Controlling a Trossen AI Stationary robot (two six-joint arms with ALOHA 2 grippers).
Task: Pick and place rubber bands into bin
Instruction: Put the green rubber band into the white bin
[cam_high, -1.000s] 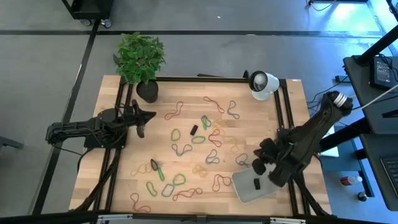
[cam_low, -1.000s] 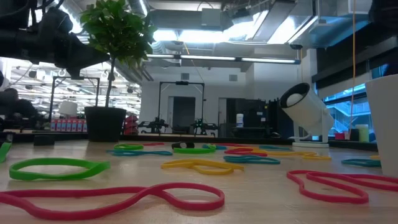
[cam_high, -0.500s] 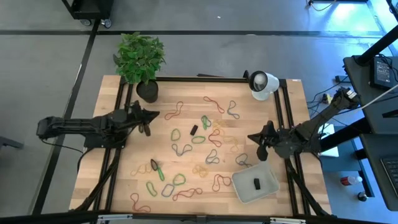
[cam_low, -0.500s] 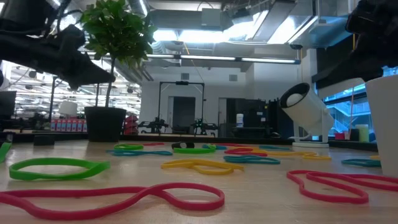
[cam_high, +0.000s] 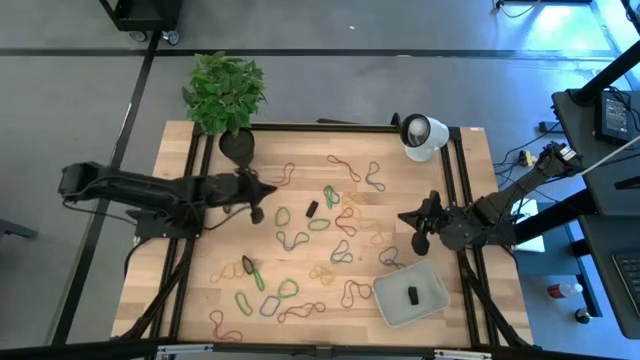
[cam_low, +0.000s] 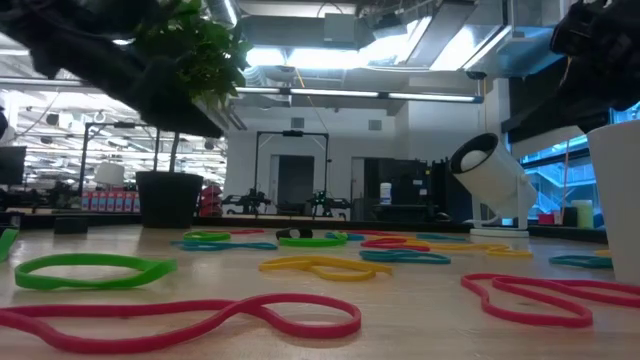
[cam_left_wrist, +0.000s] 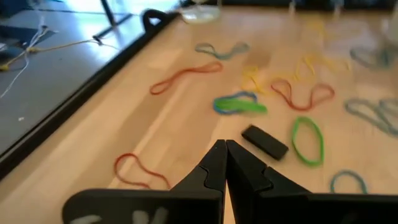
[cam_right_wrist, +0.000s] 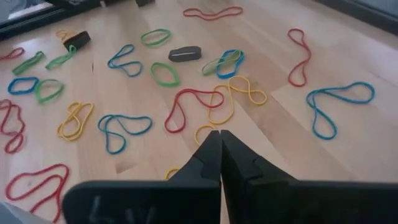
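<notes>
Many rubber bands (cam_high: 320, 235) in red, green, yellow, blue and tan lie scattered flat on the wooden table. They also show up close in the low view (cam_low: 320, 265). The pale bin (cam_high: 410, 293) sits near the table's near-right corner, with one small dark piece inside it. My left gripper (cam_high: 272, 190) is shut and hovers over the left part of the band field. In its wrist view (cam_left_wrist: 222, 146) it is above a red band (cam_left_wrist: 140, 171) and a small black block (cam_left_wrist: 264, 141). My right gripper (cam_high: 403, 217) is shut and hovers on the bin's far side. In its wrist view (cam_right_wrist: 219, 134) it is above red (cam_right_wrist: 189, 106) and yellow bands (cam_right_wrist: 239, 93).
A potted plant (cam_high: 228, 100) stands at the far-left corner. A white round device (cam_high: 422, 135) stands at the far-right. Black rails (cam_high: 455, 180) run along the table's left and right sides. A small black block (cam_high: 311, 209) lies among the bands.
My left gripper has reached steadily toward the table's right, from the left rail out over the bands. My right gripper has pulled away from above the bin toward the far edge, then stayed still for the last half second. The bands and the bin have not moved.
</notes>
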